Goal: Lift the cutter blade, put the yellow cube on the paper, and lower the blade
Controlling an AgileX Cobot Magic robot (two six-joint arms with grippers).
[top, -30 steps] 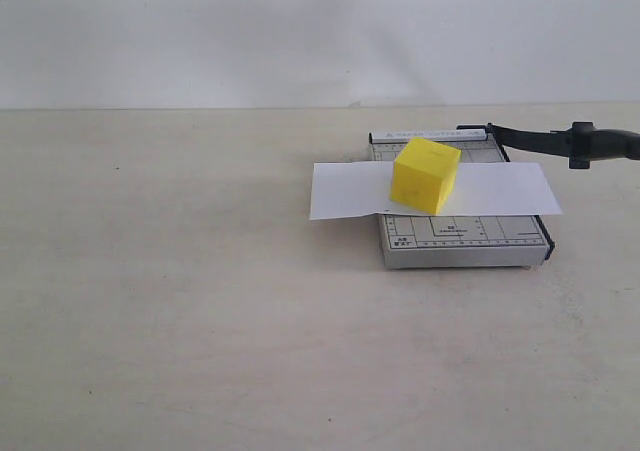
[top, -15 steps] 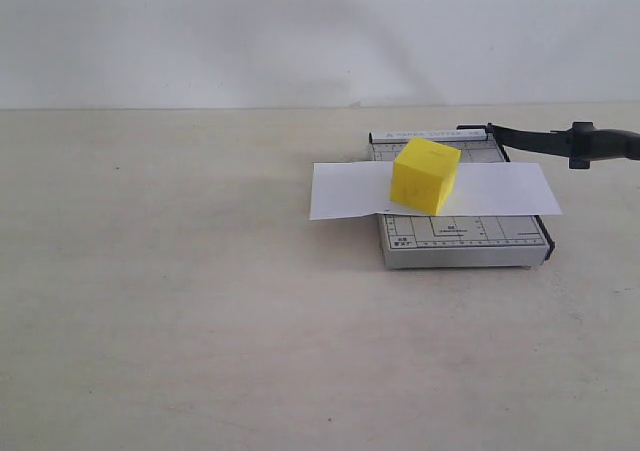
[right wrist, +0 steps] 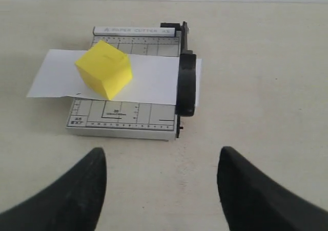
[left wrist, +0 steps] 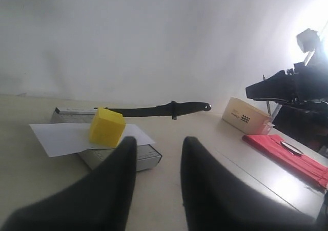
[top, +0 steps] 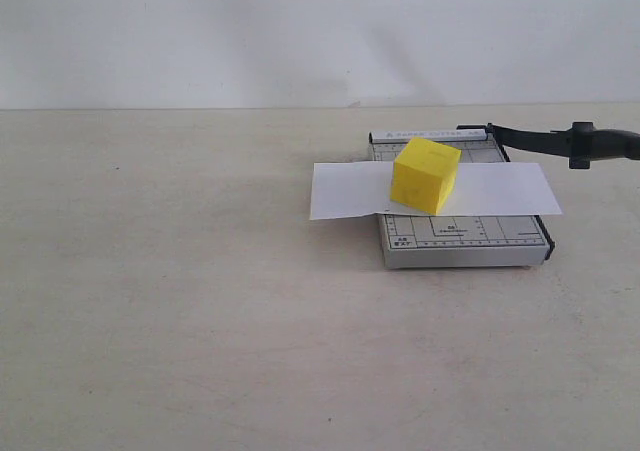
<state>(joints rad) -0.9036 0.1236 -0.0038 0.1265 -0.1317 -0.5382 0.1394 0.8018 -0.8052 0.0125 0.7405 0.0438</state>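
The yellow cube sits on the white paper, which lies across the grey cutter base. The black cutter blade stands raised, its handle off to the right, clear of the base. In the left wrist view the yellow cube and raised cutter blade lie ahead of my left gripper, which is open and empty. In the right wrist view the yellow cube, paper and cutter blade lie beyond my right gripper, open wide and empty. Neither gripper shows in the exterior view.
The beige table runs to a white wall behind. In the left wrist view a cream box and a red cloth lie on a side surface, near the other black arm.
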